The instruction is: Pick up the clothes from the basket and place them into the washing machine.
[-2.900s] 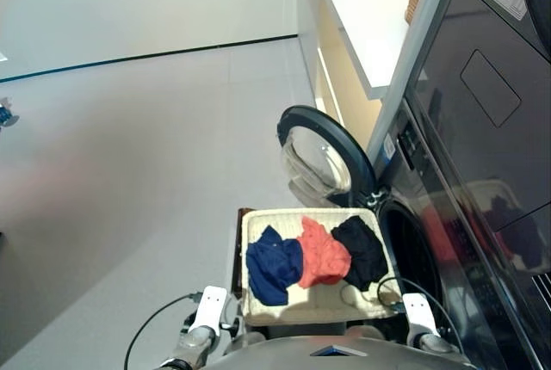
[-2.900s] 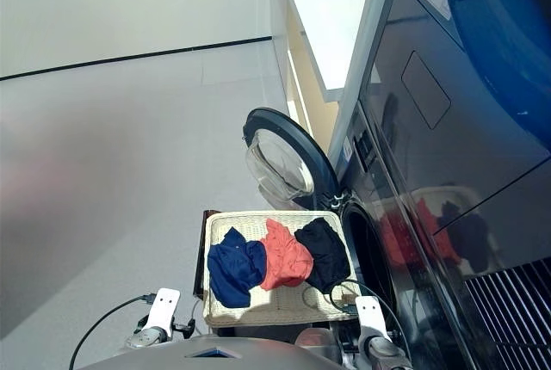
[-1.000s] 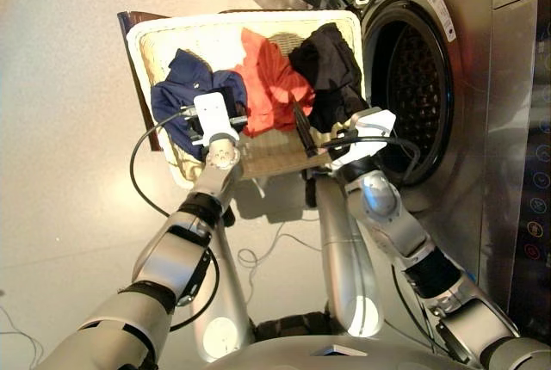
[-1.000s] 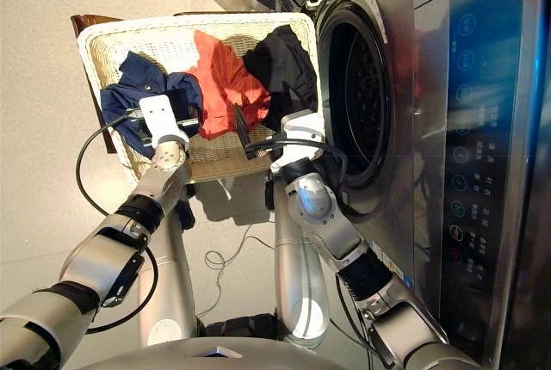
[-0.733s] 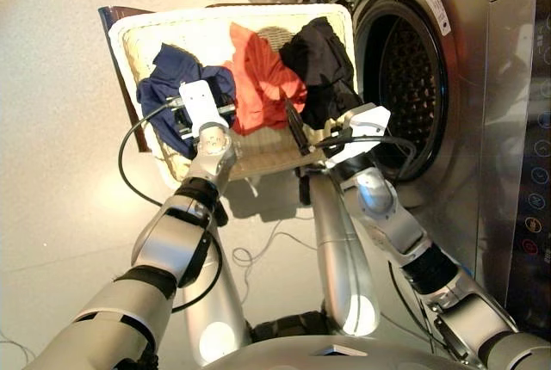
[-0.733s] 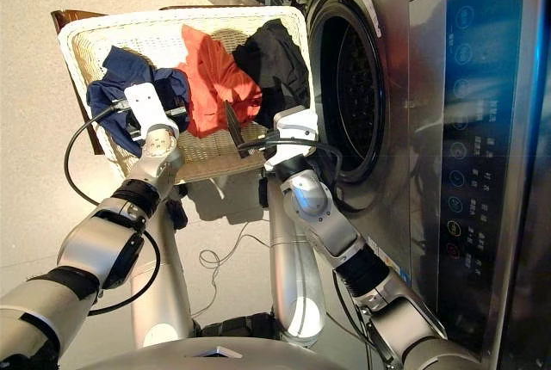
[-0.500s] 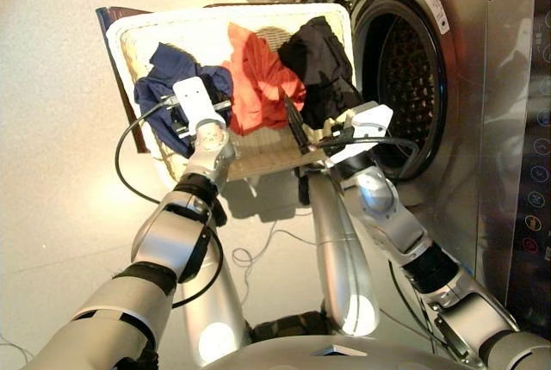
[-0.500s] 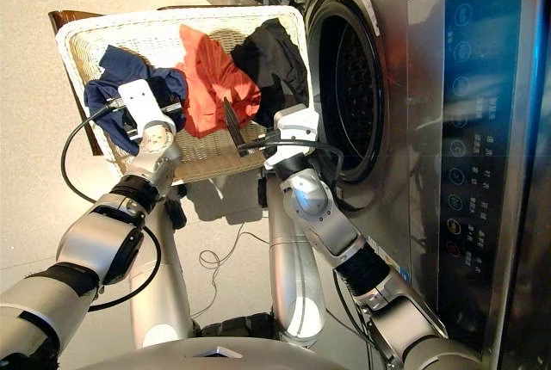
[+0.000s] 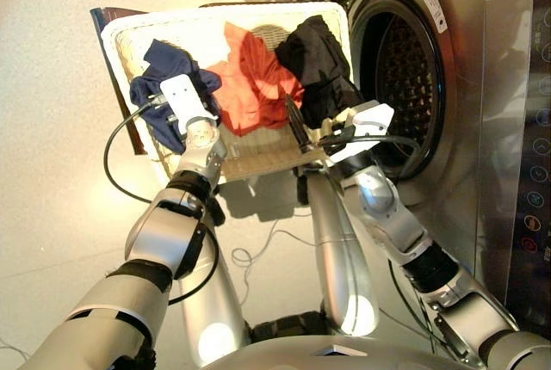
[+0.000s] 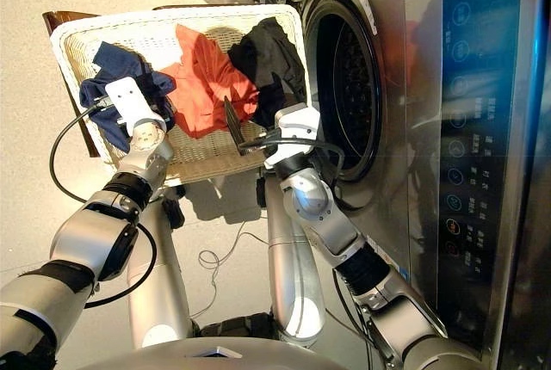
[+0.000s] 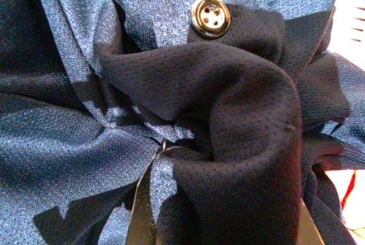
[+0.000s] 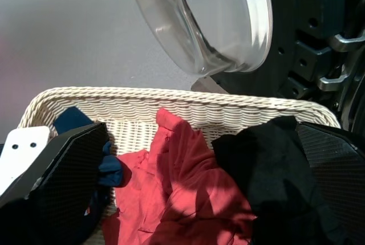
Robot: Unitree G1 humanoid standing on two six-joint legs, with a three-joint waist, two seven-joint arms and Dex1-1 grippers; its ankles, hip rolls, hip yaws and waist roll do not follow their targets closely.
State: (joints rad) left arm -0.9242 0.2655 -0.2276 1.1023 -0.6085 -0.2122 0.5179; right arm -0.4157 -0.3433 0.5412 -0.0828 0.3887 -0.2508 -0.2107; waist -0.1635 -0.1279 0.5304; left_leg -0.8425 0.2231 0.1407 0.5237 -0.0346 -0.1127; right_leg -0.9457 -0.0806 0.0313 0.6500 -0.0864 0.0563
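Observation:
The cream wicker basket (image 9: 215, 15) stands in front of the washing machine, whose drum mouth (image 9: 405, 69) is open on the right. In it lie the clothes: a navy garment (image 9: 159, 64), an orange-red one (image 9: 250, 82) and a black one (image 9: 314, 60) nearest the drum. My left gripper (image 9: 172, 116) is pressed down into the navy garment (image 11: 188, 114), which fills the left wrist view with a button showing. My right gripper (image 12: 202, 137) hangs open over the basket's near rim, between the orange-red garment (image 12: 182, 182) and the black one (image 12: 268, 171), holding nothing.
The round glass door (image 12: 222, 17) is swung open beyond the basket's far rim. A dark brown support (image 9: 116, 69) shows at the basket's left side. Loose cable (image 9: 258, 254) lies on the floor below the arms. A glossy control panel (image 9: 534, 215) runs along the right.
My left gripper has slid left and sunk deeper into the navy garment. The right gripper has stayed open at the same spot over the basket's near rim.

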